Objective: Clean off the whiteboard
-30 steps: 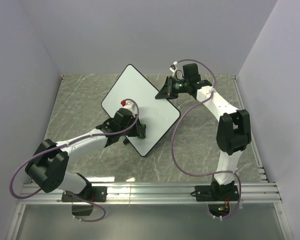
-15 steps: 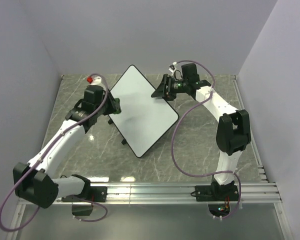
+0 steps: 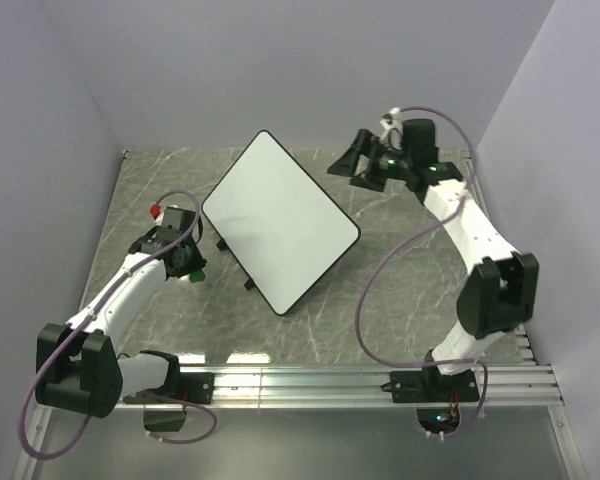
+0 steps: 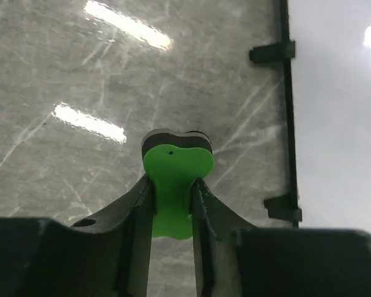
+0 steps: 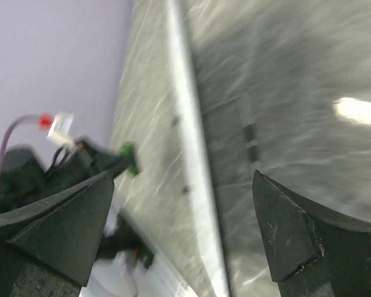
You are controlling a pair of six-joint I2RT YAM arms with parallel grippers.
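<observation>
The whiteboard [image 3: 280,225] lies turned like a diamond in the middle of the marble table, its face blank white. To its left, my left gripper [image 3: 187,264] is low over the table, shut on the green bone-shaped eraser [image 3: 193,273]. In the left wrist view the eraser [image 4: 173,176] sits pinched between both fingers of the left gripper [image 4: 172,189], with the whiteboard [image 4: 340,124] off to the right. My right gripper [image 3: 350,168] hangs open just beyond the board's far right edge, touching nothing. The right wrist view is blurred, and the right gripper [image 5: 182,210] shows wide-apart jaws over the whiteboard's edge [image 5: 195,167].
Lilac walls close in the table at the back and on both sides. An aluminium rail [image 3: 310,380] carrying both arm bases runs along the near edge. The board's small black feet [image 4: 272,52] stick out along its left rim.
My left arm has swept off the board with the eraser and moved over the table on its left. My right gripper opened and drew back to the right.
</observation>
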